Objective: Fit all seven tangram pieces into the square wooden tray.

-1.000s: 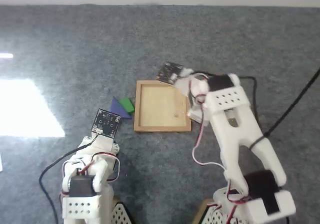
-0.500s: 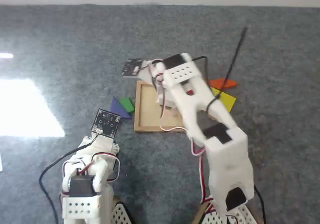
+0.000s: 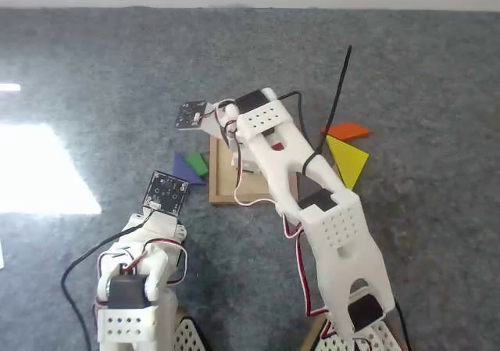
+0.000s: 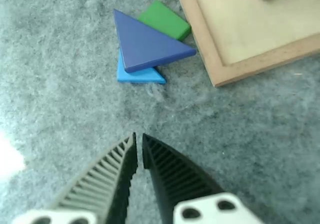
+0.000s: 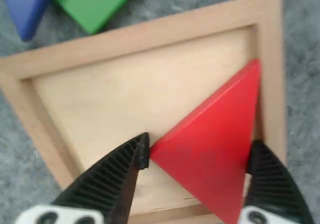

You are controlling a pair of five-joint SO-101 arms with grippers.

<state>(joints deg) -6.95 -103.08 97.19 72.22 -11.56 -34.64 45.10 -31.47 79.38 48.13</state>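
In the right wrist view my right gripper (image 5: pixel 200 154) is open around a red triangle (image 5: pixel 210 159), one finger at each side. The triangle lies low inside the square wooden tray (image 5: pixel 140 34), against one wall. From above, the right arm (image 3: pixel 273 140) stretches over the tray (image 3: pixel 242 201). A dark blue triangle (image 4: pixel 147 47) rests on a light blue piece (image 4: pixel 137 74) beside a green piece (image 4: pixel 165 19), just left of the tray (image 4: pixel 215 59). My left gripper (image 4: pixel 138 136) hangs shut over bare carpet short of them. An orange piece (image 3: pixel 348 130) and a yellow triangle (image 3: pixel 348 159) lie right of the tray.
Grey carpet covers the whole table. The right arm's cable (image 3: pixel 340 85) arches above the orange and yellow pieces. A bright patch of light (image 3: pixel 39 171) falls on the carpet at the far left. Both arm bases stand at the near edge.
The right arm has swung from the tray's right side across to its far left corner, uncovering the orange and yellow pieces. The left arm has kept still.
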